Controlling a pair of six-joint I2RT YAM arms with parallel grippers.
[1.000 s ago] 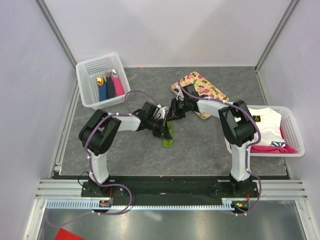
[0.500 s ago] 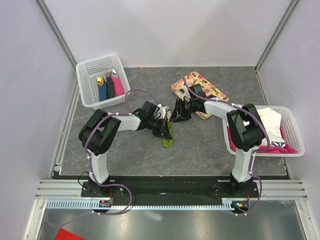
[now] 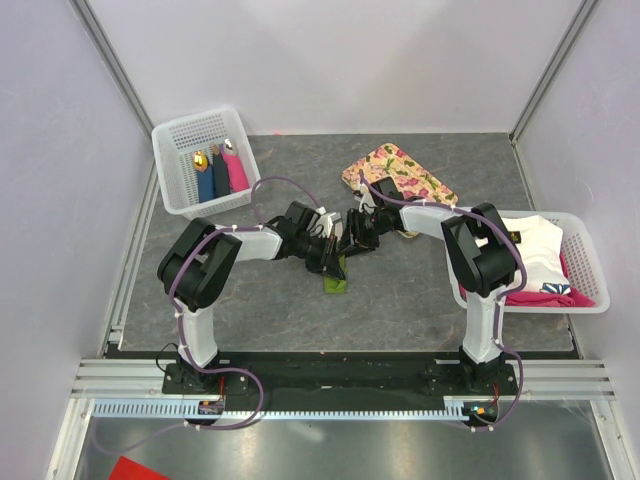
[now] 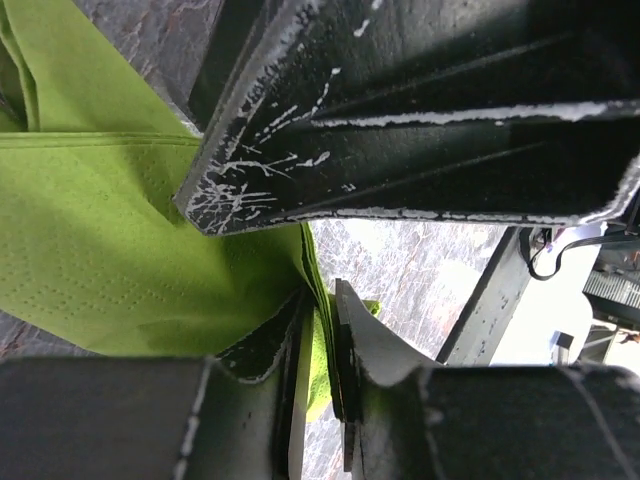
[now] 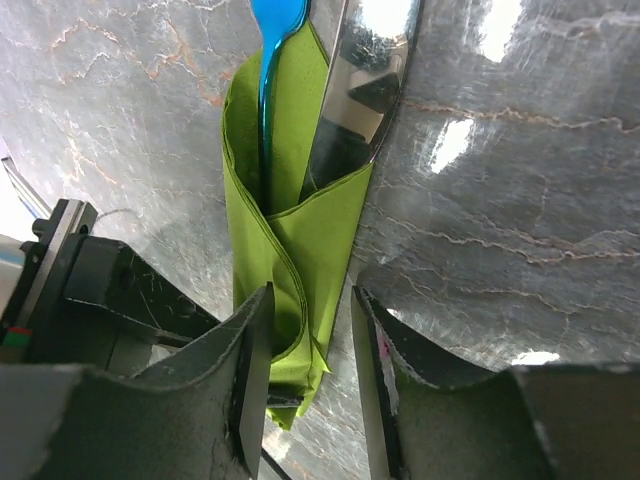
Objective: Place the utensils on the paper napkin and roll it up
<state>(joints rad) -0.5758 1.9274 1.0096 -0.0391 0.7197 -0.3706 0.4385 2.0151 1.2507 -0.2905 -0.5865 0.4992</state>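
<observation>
The paper napkin (image 3: pixel 337 277) is lying near the middle of the table (image 3: pixel 250 300). It is folded into a narrow olive-green bundle whose long axis is running roughly from 12 to 6 o'clock in the overhead view. In the right wrist view it is forming a loose pocket, one flap crossing over the other. The utensils are sticking out of its open end toward 12 o'clock: the blue utensil (image 5: pixel 265 100) at the 11 o'clock side, the silvery utensil (image 5: pixel 365 70) just beside it at 1 o'clock, shiny and flat. Paper is covering their lower parts. The bundle's 6 o'clock end is sitting between the parted fingers of the right end effector (image 5: pixel 307 300), and a fold is sitting pinched in the narrow gap of the left end effector (image 4: pixel 318 305).
</observation>
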